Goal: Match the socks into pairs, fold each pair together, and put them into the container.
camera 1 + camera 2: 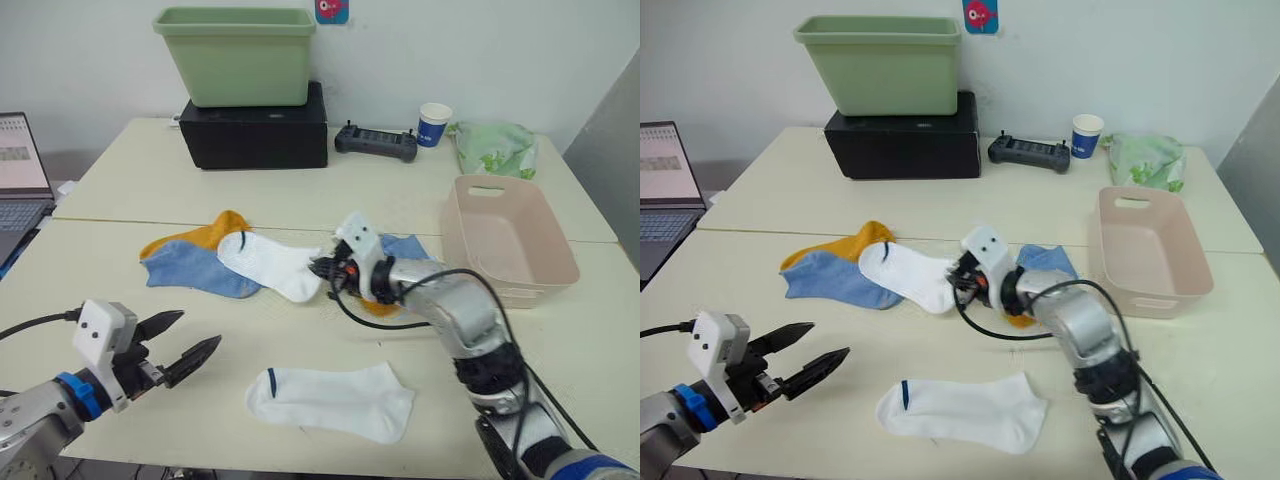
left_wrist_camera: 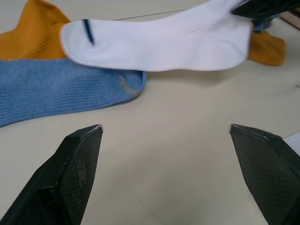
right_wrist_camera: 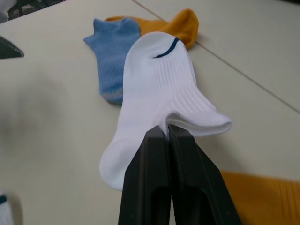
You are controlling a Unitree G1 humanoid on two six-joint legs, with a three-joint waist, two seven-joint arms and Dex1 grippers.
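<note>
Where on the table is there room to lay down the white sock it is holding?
Bare tabletop lies beside the other white sock, between it and the open left gripper. Another bare strip runs between the sock pile and the black box. It is crowded around the right gripper, where the held white sock overlaps blue and mustard socks.

Right claw [image 3: 167, 133] pinched tight on the edge of a white sock [image 3: 157, 91] with a dark stripe at its toe, light blue sock [image 3: 111, 51] and mustard-yellow sock [image 3: 180, 24] lying beyond it, another yellow sock [image 3: 260, 194] beside the claw, pale surface [image 3: 51, 93] beneath
</note>
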